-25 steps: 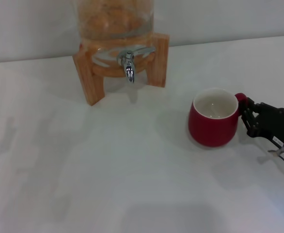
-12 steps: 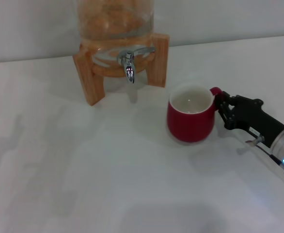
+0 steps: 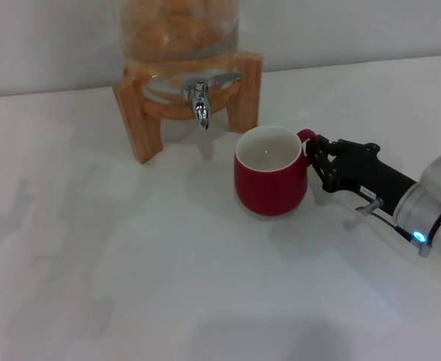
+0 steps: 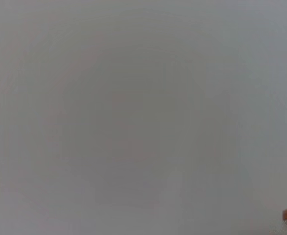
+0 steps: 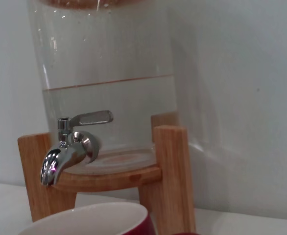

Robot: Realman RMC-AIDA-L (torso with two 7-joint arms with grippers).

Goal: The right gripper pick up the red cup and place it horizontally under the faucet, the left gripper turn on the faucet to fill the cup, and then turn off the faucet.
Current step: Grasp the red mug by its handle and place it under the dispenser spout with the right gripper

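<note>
Tabletop: a plain white tabletop [image 3: 130,263] carries everything in the head view and meets a pale wall behind.

Dispenser: a large clear glass dispenser jar [image 3: 177,30] sits at the back on a light wooden four-legged stand [image 3: 138,120]; in the right wrist view the jar [image 5: 109,73] shows a waterline partway up its wall, with the wooden stand [image 5: 170,176] under it.

Right arm: a white arm with a black-and-silver wrist housing and a small blue light [image 3: 439,207] reaches in low from the right side of the tabletop.

Cup: the squat glossy red cup with a white inside [image 3: 270,180] stands upright on the tabletop, just right of and in front of the spout, not directly beneath it; its white interior looks empty. Its rim [image 5: 84,220] fills the near edge of the right wrist view.

Right gripper: the black two-finger right gripper [image 3: 316,160] is at the cup's small red loop handle, its jaws narrow and clamped on that handle as far as the head view lets me judge.

Faucet: the small shiny chrome faucet with a flat lever handle [image 3: 199,101] juts from the jar's base between the front legs; the lever lies sideways and no stream is visible [image 5: 67,147].

Left gripper: it appears in no view; the left wrist view shows only a blank pale surface with a sliver of wood at one corner.
</note>
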